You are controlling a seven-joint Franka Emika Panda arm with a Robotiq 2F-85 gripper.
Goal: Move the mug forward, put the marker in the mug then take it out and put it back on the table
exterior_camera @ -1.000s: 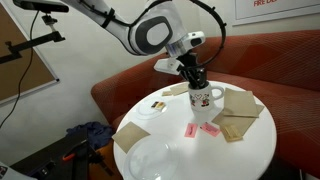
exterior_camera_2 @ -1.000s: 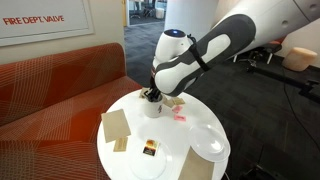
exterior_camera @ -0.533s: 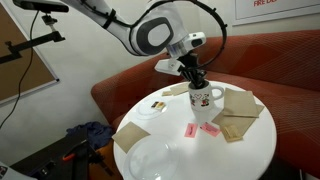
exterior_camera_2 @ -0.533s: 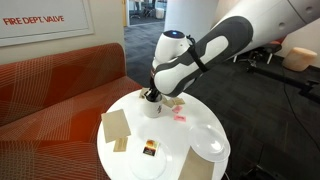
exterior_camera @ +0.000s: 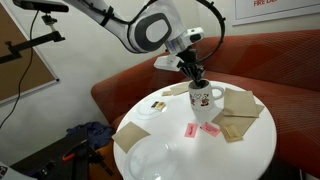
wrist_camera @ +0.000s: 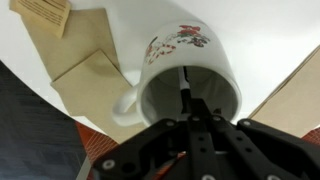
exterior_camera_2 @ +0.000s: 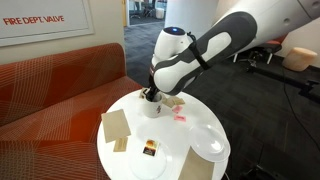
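The white mug [wrist_camera: 190, 60] with a cartoon print stands upright on the round white table [exterior_camera: 245, 150], toward its far side. In the wrist view my gripper [wrist_camera: 196, 106] hangs right over the mug's dark opening, jaws pressed together beside the thin black marker [wrist_camera: 184, 82]. The marker's lower end reaches down inside the mug. In both exterior views the gripper [exterior_camera: 194, 72] [exterior_camera_2: 150, 94] sits at the rim of the mug [exterior_camera: 205, 98] [exterior_camera_2: 152, 105], and the marker is too small to make out there.
Brown napkins [exterior_camera: 240, 103] [exterior_camera: 130, 135] lie around the mug, with pink packets [exterior_camera: 190, 130] in front of it. A small plate [exterior_camera: 157, 106] and a clear plate [exterior_camera: 150, 160] sit nearer the table's edge. A red sofa [exterior_camera: 265, 55] curves behind the table.
The jaws have closed together beside the marker inside the mug. The gripper has lifted very slightly; the mug has stayed in place.
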